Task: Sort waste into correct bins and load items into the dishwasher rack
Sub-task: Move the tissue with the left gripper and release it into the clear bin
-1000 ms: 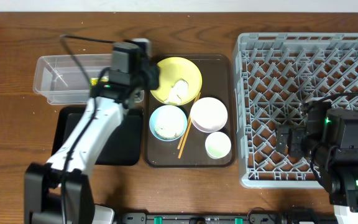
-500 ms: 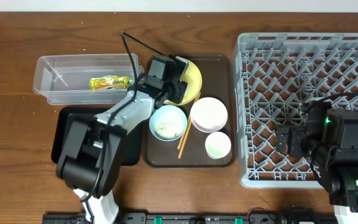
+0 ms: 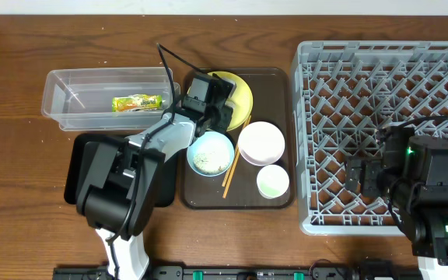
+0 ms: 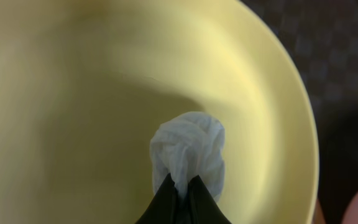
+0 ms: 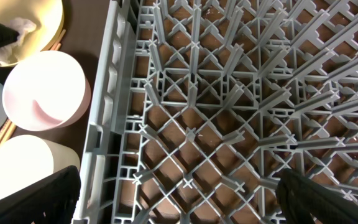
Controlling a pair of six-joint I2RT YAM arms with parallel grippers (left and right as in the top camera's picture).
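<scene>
My left gripper (image 4: 182, 185) is over the round yellow plate (image 3: 243, 87), shut on the small crumpled white scrap (image 4: 188, 146). The green-and-orange snack wrapper (image 3: 139, 102) lies in the clear tub (image 3: 61, 109). The light blue bowl (image 3: 211, 153) holds rice grains. The white bowl (image 3: 261, 143), the small cup (image 3: 273, 182) and the chopsticks (image 3: 230, 177) lie on the brown tray (image 3: 280, 78). My right gripper (image 5: 185, 199) is open and empty above the grey dishwasher rack (image 3: 379, 62).
The black tray (image 3: 74, 163) lies in front of the clear tub, largely hidden under my left arm. The rack's left wall (image 5: 107, 124) stands right beside the white bowl (image 5: 42, 90) and the cup (image 5: 23, 165).
My left gripper has moved right from the clear tub's end to the yellow plate and shut on the white scrap. The wrapper now lies uncovered in the tub. The right arm has not moved.
</scene>
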